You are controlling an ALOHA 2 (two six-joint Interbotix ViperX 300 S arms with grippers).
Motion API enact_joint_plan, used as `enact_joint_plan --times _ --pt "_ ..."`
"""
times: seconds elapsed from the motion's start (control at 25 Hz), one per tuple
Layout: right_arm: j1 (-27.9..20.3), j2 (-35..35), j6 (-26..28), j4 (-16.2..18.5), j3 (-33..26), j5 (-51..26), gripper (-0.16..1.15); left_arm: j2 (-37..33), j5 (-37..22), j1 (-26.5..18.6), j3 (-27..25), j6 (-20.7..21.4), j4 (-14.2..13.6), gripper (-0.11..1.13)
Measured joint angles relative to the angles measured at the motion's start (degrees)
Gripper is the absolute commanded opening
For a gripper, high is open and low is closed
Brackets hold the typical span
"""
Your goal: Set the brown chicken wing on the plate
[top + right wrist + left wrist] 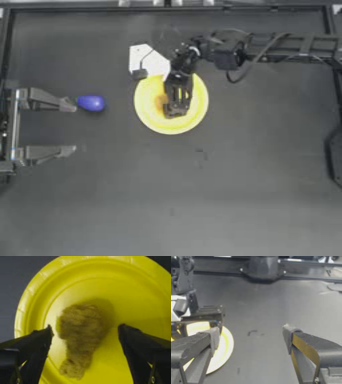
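Right tool (85, 356) hovered with jaws spread, the lumpy golden-brown chicken wing (83, 338) lying free between them on the round bright yellow plate (133, 288); left tool (251, 348), spread too, waited well apart.

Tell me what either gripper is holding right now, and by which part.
Nothing. The right gripper is open above the chicken wing, which lies on the plate. The left gripper is open too, parked at the table's left.

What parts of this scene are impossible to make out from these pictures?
- Top view: the brown chicken wing is nearly all hidden under the right end effector over the plate.
- Left wrist view: the plate is partly blocked by the left end effector; the blue object is absent.
- Right wrist view: the plate's rim is cut off.
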State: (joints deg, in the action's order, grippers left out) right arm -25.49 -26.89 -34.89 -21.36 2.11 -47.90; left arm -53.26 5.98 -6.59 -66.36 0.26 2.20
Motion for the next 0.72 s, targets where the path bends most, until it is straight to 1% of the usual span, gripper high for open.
enact_joint_plan --times 0.28,0.48,0.72 --pt "-0.18 0.09 0.00 0.18 -1.14 -0.62 1.02 0.00 -0.26 0.00 0.00 0.00 0.00 1.03" --pt "-0.44 0.35 0.09 1.23 -1.58 -0.97 1.02 0.00 -1.05 0.00 0.00 0.00 0.00 1.03" --pt "-0.79 3.52 0.18 2.02 -1.49 -1.14 1.01 0.00 -1.05 0.00 0.00 0.00 0.00 1.03"
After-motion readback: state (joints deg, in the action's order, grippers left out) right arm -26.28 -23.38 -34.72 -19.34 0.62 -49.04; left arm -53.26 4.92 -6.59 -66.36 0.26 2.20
